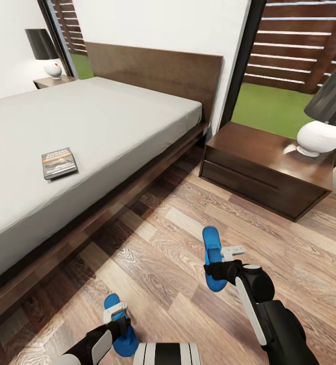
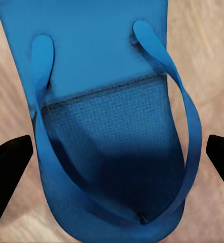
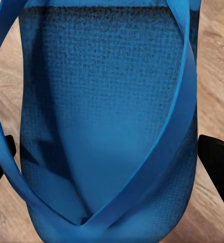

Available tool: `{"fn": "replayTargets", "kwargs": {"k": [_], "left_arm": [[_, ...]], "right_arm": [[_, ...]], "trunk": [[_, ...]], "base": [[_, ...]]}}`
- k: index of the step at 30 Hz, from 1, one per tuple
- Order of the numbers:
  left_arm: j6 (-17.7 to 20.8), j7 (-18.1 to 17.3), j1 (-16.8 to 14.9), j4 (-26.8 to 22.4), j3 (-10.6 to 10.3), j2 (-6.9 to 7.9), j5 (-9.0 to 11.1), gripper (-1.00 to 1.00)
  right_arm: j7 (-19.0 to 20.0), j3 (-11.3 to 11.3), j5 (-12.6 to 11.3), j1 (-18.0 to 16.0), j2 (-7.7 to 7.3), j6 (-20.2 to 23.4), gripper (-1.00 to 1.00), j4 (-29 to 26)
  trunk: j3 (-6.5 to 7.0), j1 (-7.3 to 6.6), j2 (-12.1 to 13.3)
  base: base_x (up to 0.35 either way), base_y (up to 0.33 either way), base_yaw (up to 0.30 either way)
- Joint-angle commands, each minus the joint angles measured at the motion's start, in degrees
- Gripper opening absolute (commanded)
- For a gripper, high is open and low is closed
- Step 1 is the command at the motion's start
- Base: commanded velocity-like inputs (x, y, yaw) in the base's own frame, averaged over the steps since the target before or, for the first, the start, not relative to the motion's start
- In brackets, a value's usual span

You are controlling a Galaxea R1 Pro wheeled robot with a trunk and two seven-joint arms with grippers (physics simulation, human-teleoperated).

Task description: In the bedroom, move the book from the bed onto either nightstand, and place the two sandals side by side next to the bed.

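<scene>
While the bed (image 1: pixel 86 121) takes up the whole stretch ahead and to the left of both claws, nothing on it has been dealt with: the book (image 1: pixel 59 162) lies flat on the grey mattress, well beyond the left claw (image 1: pixel 118 315). The nightstand (image 1: pixel 269 165) ahead of the right claw (image 1: pixel 223 259) carries a white lamp (image 1: pixel 320 137) and no book, and a second nightstand (image 1: pixel 51 81) with its own lamp sits at the far corner. So the book leg looks untouched.

Now the sandals. Both arms are down at the plank floor (image 1: pixel 168 243), one sandal each. The left claw stands spread, a dark fingertip (image 2: pixel 8 167) on either side of the left sandal (image 2: pixel 104 116), clear of its edges. The right claw is spread wider than the right sandal (image 3: pixel 107 121), with its fingertips (image 3: pixel 216 162) at the sole's edges; I can't call contact.

The two sandals lie well apart, so side by side is not done, by my reading.

Hard to make out: whether either sole is off the floor, since the wrist views crop heel and toe, and the left arm covers part of the left sandal in the head view.
</scene>
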Motion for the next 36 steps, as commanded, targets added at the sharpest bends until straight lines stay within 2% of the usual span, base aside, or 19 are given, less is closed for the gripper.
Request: {"fn": "replayTargets", "kwargs": {"k": [1, 9, 15, 20, 25, 28, 36], "left_arm": [[0.3, 0.3, 0.0, -0.1, -0.1, 0.00, 0.3, -1.00], [0.3, 0.4, -0.1, -0.5, -0.2, 0.10, -1.4, -1.00], [0.2, 0.4, -0.2, -1.2, -0.4, 0.17, -2.4, -1.00], [0.3, 0.5, -0.3, -1.4, -0.4, 0.15, -6.0, -1.00], [0.5, 1.8, -0.3, -3.1, -0.5, 0.08, -9.8, -1.00], [0.7, 2.4, -0.3, -3.9, -0.5, 0.06, -11.0, -1.00], [1.1, 2.7, -1.5, -4.2, -0.6, 0.11, -12.0, -1.00]], "right_arm": [[0.0, 0.0, 0.0, 0.0, 0.01, 0.2, -1.00, 0.0], [0.0, 0.1, -0.1, 0.0, 0.03, -0.7, -1.00, 0.8], [-0.1, 0.2, -0.1, 0.0, 0.08, -5.3, -1.00, 6.8], [-0.1, 0.1, 0.0, 0.0, 0.03, -9.2, -1.00, 12.3], [-0.1, 0.0, -0.1, 0.0, -0.04, -11.3, -1.00, 16.1], [-0.1, -0.1, -0.1, 0.0, -0.07, -13.2, -1.00, 18.1], [-0.4, -0.2, 0.0, 0.0, -0.10, -19.0, -1.00, 22.6]], "trunk": [[0.19, -0.03, 0.0], [1.96, -0.24, 0.1], [3.29, -0.39, 0.2], [4.40, -0.52, 0.3], [5.51, -0.65, 0.3], [6.17, -0.73, 0.4], [7.94, -0.93, 0.5]], "base": [[0.000, 0.000, 0.000], [0.000, 0.000, 0.000], [0.000, 0.000, 0.000], [0.000, 0.000, 0.000], [0.000, 0.000, 0.000], [0.000, 0.000, 0.000], [0.000, 0.000, 0.000]]}}
